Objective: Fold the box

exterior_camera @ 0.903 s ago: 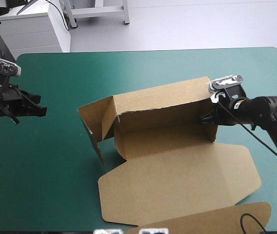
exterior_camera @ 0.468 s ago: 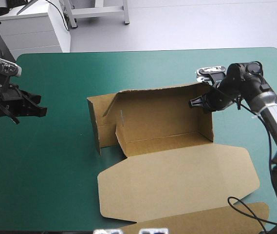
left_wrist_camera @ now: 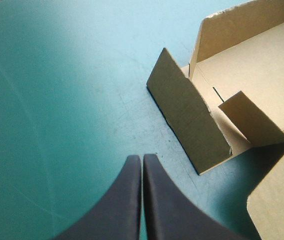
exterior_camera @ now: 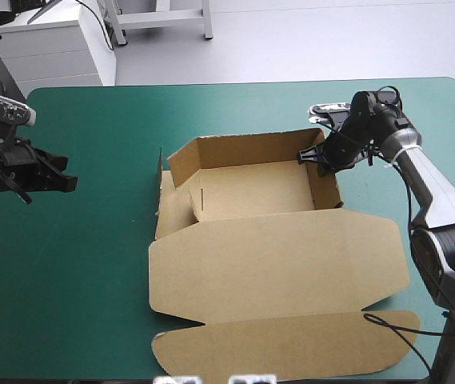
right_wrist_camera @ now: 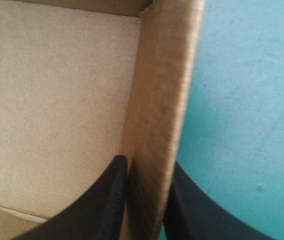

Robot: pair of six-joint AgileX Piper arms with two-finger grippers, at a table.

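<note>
The right gripper [exterior_camera: 317, 158], pinching the right end wall [exterior_camera: 323, 186] of the box [exterior_camera: 251, 188], is pulling back toward the table's [exterior_camera: 91, 240] far edge and a little toward its left edge. The box is coming down with it: the back wall [exterior_camera: 243, 149], which was leaning and standing tall earlier, is settling, so the tray floor [exterior_camera: 251, 190] is now lying flat on the table. The left end flap [exterior_camera: 161, 172] is closing in from its splayed stance. The flat lid [exterior_camera: 279, 260] is sliding toward the table's left edge, and more of the outer panel [exterior_camera: 291, 348] is showing along the table's near edge.
</note>
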